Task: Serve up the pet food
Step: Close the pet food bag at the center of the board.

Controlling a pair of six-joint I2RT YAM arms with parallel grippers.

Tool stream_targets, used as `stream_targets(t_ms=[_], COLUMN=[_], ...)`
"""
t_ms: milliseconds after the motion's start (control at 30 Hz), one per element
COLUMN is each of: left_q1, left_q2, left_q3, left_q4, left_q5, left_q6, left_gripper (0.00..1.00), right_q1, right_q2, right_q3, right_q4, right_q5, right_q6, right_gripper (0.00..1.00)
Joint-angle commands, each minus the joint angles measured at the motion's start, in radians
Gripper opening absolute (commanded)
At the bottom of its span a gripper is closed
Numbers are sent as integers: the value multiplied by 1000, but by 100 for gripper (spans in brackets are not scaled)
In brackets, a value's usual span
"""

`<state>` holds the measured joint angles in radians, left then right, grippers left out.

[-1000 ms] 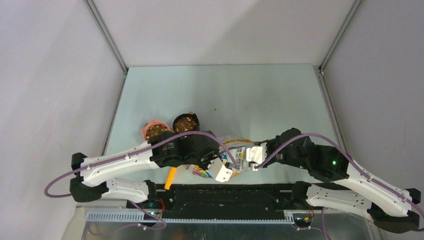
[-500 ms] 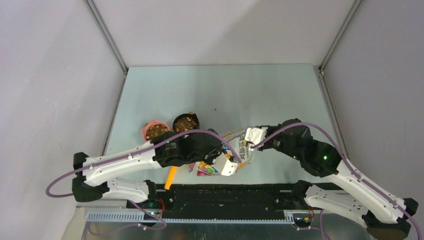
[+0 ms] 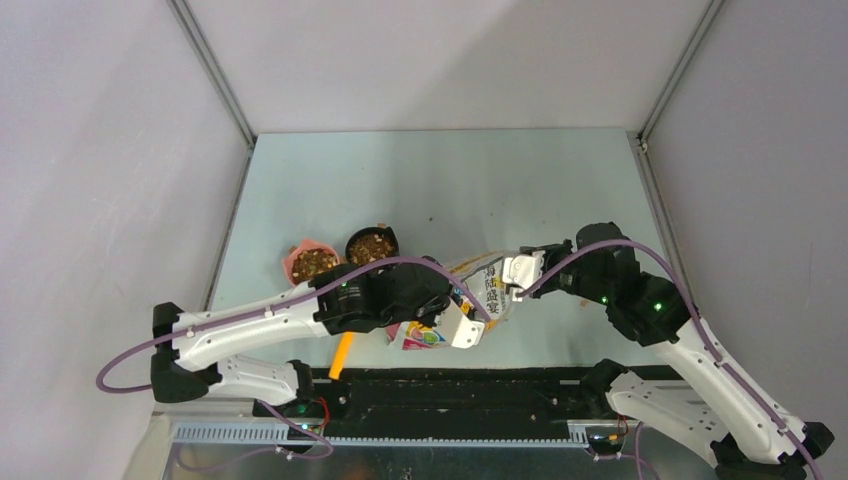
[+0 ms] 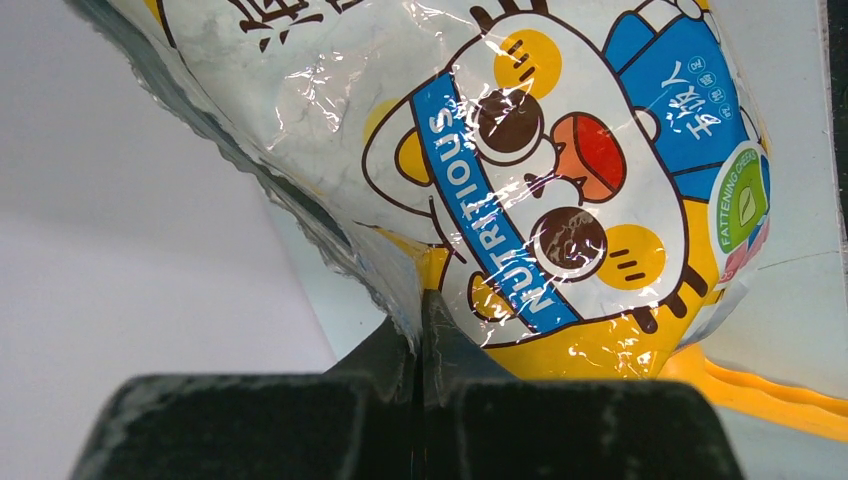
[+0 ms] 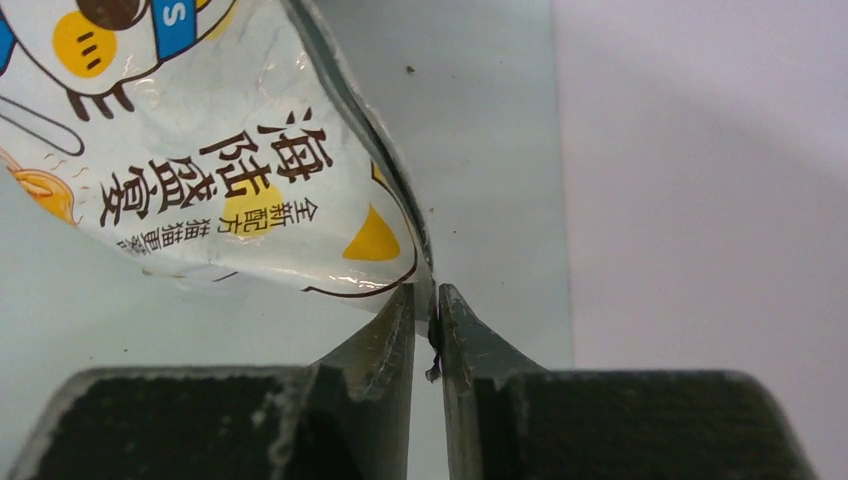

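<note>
Two bowls (image 3: 388, 234): pet food (image 3: 371, 246) in both, near the desk's (image 3: 450, 180) left edge, beyond and left of my left gripper (image 4: 418, 318).
My left gripper: clamped on the bag (image 4: 560, 150).
My right gripper (image 5: 428, 300): barely parted, around the bag's edge.

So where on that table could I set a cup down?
The far half of the table is bare, beyond the pink bowl, the black bowl and the bag. It's crowded toward the near edge, around those and the yellow scoop.
</note>
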<state>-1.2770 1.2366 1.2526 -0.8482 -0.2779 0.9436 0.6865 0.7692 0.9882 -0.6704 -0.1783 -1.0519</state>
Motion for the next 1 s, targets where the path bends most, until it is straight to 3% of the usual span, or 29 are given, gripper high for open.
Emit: stream_targets(t_ms=[0,267,333,367,433,667,733,767,833,967], left_q1=[-1,-9,-11,-12,-14,-20,-23,-25,-27,-32], left_q2=[-26,-19,-16,-16,-18,-21,-22,-22,-24,-28], left_q3=[62,54,53,55,57,62,64,65,65,66], left_q4=[68,61,57,56,53,40,40,39,41,39], left_q5=[-27,-35,-35,-36,-38,-41,-41,-40,-38,-37], left_q6=[25,34,35,35,36,35,32,32,30,30], left_gripper=[0,0,0,0,0,0,0,0,0,0], right_q1=[19,50,58,65,73,90,90,91,94,97], right_q2=[18,30,32,32,34,26,19,18,15,24], right_q3=[42,43,42,43,42,48,48,47,47,46], right_q4=[-67,-8,0,0,-2,-6,-22,-32,-44,-26], right_q5=[-57,-70,-72,-69,-51,-17,-40,-61,-90,-107], right_q6=[-75,-98,-100,-105,-105,-83,-100,-117,-124,-126], right_gripper=[21,26,20,9,0,0,12,23,30,33])
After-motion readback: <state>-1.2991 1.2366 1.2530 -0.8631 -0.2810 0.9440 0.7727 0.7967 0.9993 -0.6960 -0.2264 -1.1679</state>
